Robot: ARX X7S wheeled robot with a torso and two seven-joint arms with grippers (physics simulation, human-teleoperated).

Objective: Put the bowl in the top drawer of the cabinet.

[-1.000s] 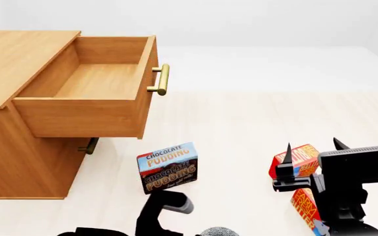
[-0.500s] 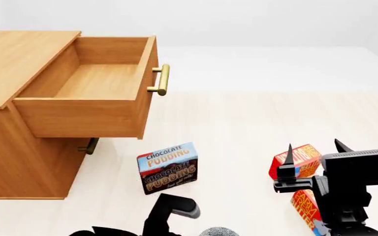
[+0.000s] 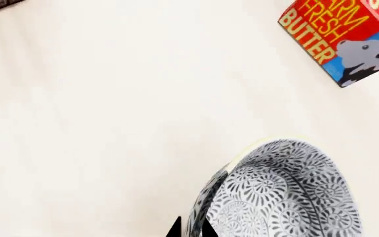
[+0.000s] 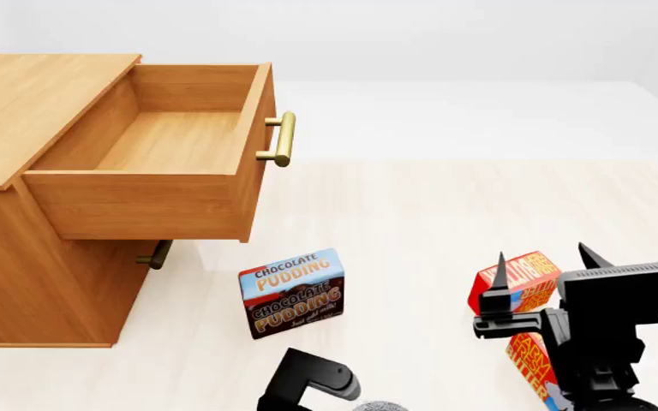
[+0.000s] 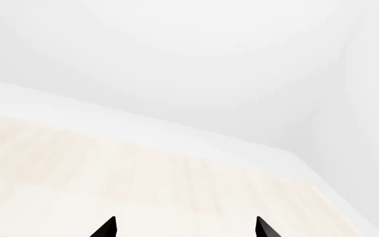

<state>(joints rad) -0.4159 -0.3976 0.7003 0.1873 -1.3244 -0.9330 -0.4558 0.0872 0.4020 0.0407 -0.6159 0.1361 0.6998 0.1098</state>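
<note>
The bowl [image 3: 288, 192], grey-white with a fine floral pattern, fills the near part of the left wrist view. My left gripper [image 3: 191, 230] is shut on the bowl's rim, one black tip outside the wall and one inside. In the head view only a grey sliver of the bowl [image 4: 377, 406] shows at the bottom edge, beside my left arm [image 4: 312, 381]. The cabinet [image 4: 32, 103] stands at the left with the top drawer [image 4: 169, 141] pulled out and nothing inside. My right gripper [image 4: 544, 261] is open at the lower right, its fingertips [image 5: 110, 228] wide apart over bare floor.
A chocolate pudding box [image 4: 292, 291] stands between the cabinet and my arms. Red butter boxes [image 4: 523, 278] sit by the right gripper, and one butter box [image 3: 344, 39] lies beyond the bowl. The brass drawer handle [image 4: 284, 139] juts right. The lower drawer handle [image 4: 155, 254] sits beneath.
My left arm has slid lower and a little to the right in the head view, and the bowl's sliver has sunk toward the bottom edge. The right gripper has barely moved.
</note>
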